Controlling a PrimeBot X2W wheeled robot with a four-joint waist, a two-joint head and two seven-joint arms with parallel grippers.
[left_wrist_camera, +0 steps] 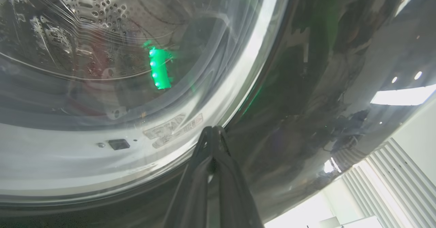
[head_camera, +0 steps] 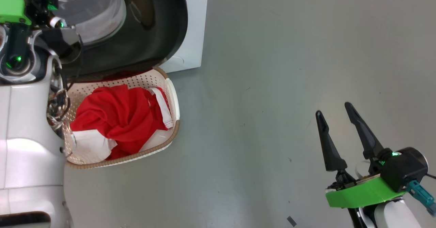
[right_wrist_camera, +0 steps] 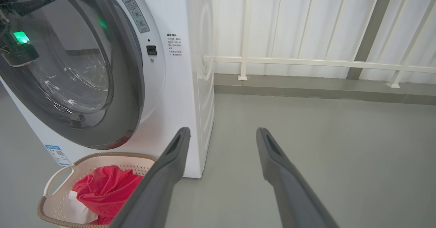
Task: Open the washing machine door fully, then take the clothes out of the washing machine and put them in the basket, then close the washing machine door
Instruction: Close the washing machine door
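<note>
We saw the left gripper (left_wrist_camera: 213, 132) shut, its two dark fingers pressed together with nothing between them. Its tips lay against the washing machine door (left_wrist_camera: 306, 85), at the seam where the clear glass bowl meets the glossy black rim. Through the glass we made out the perforated steel drum (left_wrist_camera: 95, 13) of the washing machine (right_wrist_camera: 177, 102). A green light from the arm was mirrored in the bowl.

The right gripper (head_camera: 333, 109) stood open, its fingers spread wide and holding nothing. It hung over the bare grey floor (head_camera: 272, 85), well apart from the washing machine and off to the side of its front corner.

In the right wrist view the door stood open, away from the front of the washing machine. We could tell it was not latched.

The basket (head_camera: 175, 119) sat on the floor just in front of the washing machine, below the door's lower edge. The clothes (head_camera: 115, 119) lay inside it in a bunched red heap with white bands showing. A small blue label (right_wrist_camera: 56, 153) was stuck low on the washing machine's front, just above the basket's handle. A white railing (right_wrist_camera: 306, 61) ran along the wall beyond the washing machine's side.
</note>
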